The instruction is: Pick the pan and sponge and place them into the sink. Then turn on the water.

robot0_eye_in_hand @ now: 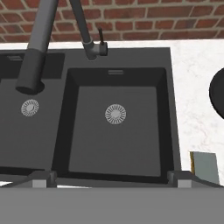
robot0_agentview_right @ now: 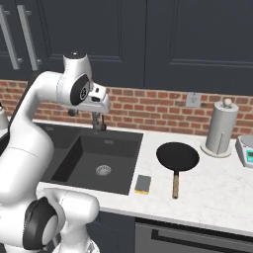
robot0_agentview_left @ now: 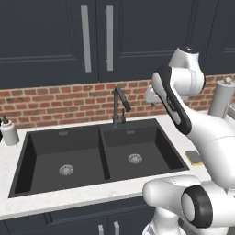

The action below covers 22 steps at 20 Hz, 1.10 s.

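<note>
Progress: nothing placed, no water runs, all steps remain | sink (robot0_agentview_right: 89, 163) basins bare | pan (robot0_agentview_right: 178, 157) flat on counter right of sink, handle pointing toward front edge | sponge (robot0_agentview_right: 143, 184) flat between sink and handle | gripper (robot0_eye_in_hand: 112, 177) wide, holding nothing, above sink.

Even, soft rendered light across all three views, bright enough with no glare. The white bench (robot0_agentview_right: 217, 190) reads pale and clean; the sink (robot0_agentview_left: 92, 158) stays matte black, its basin walls darker than the floors. The pan (robot0_agentview_right: 178, 157) casts only a faint shadow beside it. Edges look slightly soft and low-resolution; no blur or edge distortion.
</note>
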{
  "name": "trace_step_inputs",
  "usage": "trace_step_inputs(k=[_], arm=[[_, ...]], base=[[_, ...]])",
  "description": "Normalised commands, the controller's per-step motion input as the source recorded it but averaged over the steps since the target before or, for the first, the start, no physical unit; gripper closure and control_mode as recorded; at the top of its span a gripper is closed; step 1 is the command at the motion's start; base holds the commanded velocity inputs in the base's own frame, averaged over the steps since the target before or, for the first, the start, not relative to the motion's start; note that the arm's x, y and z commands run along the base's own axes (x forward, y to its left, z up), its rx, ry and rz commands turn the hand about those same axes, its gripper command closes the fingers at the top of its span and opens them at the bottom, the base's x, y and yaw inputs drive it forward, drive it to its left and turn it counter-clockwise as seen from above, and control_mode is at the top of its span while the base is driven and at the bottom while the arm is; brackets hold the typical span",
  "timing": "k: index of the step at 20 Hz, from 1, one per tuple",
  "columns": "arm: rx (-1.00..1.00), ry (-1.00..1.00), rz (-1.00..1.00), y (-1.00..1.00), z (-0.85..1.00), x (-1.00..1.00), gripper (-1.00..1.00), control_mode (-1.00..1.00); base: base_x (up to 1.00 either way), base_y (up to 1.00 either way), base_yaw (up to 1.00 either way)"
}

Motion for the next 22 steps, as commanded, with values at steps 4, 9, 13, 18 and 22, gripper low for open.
trace_step_inputs(k=[4,9,13,18,22], arm=[[0.00,0.00,0.00,0.00,0.00,0.00,-1.00,1.00],[0.00,0.00,0.00,0.00,0.00,0.00,-1.00,1.00],[0.00,0.00,0.00,0.00,0.00,0.00,-1.00,1.00],[0.00,0.00,0.00,0.00,0.00,0.00,-1.00,1.00],[0.00,0.03,0.00,-0.17,-0.21,0.00,-1.00,-1.00]], base=[[0.28,0.00,0.00],[0.15,-0.01,0.00],[0.07,0.00,0.00],[0.01,0.00,0.00],[0.00,0.00,0.00]])
